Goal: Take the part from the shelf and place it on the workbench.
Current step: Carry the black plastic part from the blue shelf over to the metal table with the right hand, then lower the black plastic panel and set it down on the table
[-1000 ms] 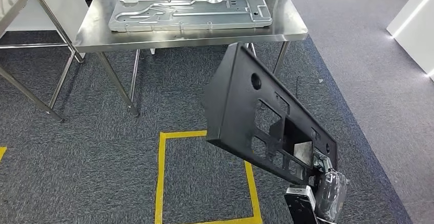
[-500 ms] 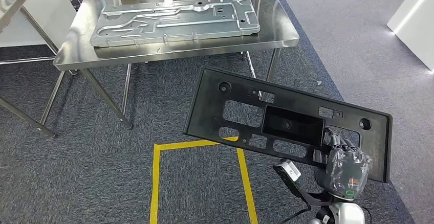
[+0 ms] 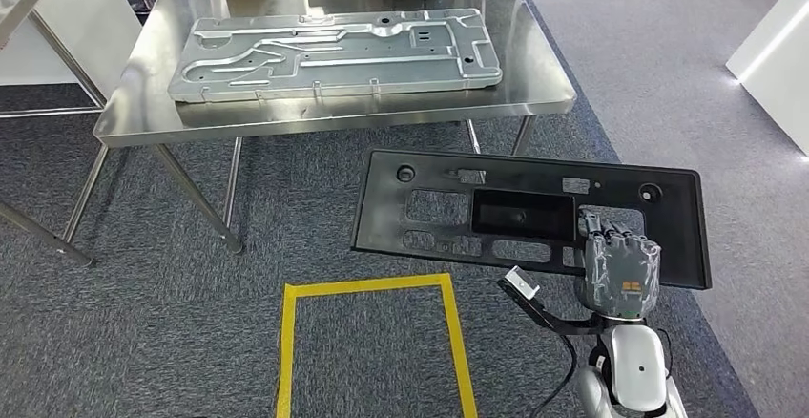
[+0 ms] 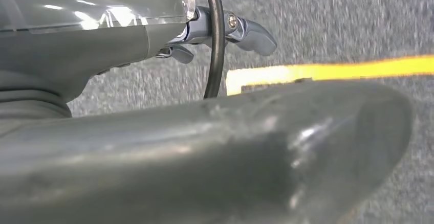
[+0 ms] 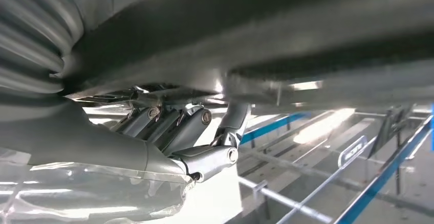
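Part (image 3: 477, 210) is a long, flat black plastic panel with a recessed box in the middle, rectangular cutouts and a round hole near each end, and it's held out level above the grey carpet (image 3: 143, 323), short of the steel tabletop (image 3: 324, 117), gripped on its near long edge, between the box and the right end, by the right hand (image 3: 618, 270). Left hand (image 4: 153, 132) is seen close up over carpet, fingers curled in, nothing held. A big stamped silver metal plate (image 3: 334, 51) is laid across the tabletop, and a yellow tape square (image 3: 367, 342) is marked on the carpet below the panel.
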